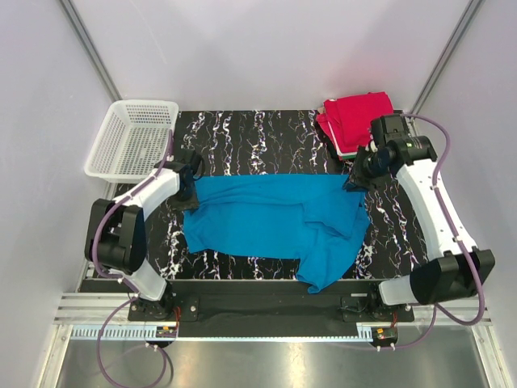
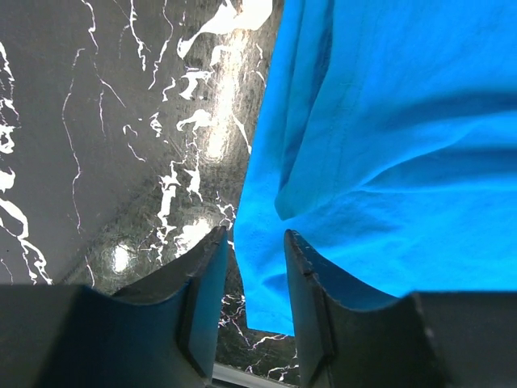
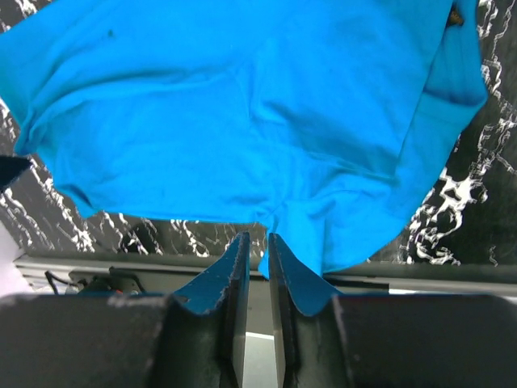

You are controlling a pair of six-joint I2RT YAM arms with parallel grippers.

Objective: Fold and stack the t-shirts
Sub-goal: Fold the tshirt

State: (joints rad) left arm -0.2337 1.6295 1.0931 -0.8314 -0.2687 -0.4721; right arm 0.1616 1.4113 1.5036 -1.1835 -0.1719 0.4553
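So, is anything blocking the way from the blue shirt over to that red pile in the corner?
No loose thing does: bare marbled tabletop lies between the blue t-shirt and the folded red stack at the far right. Only the right gripper hangs there, at the shirt's corner.

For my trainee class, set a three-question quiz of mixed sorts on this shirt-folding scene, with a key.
1. True or false: the blue t-shirt already sits on the folded stack.
2. Where does the white basket stand? A far left; B far right; C near right.
3. Fill in: the top shirt of the folded stack is ____.
Key: 1 false; 2 A; 3 red.
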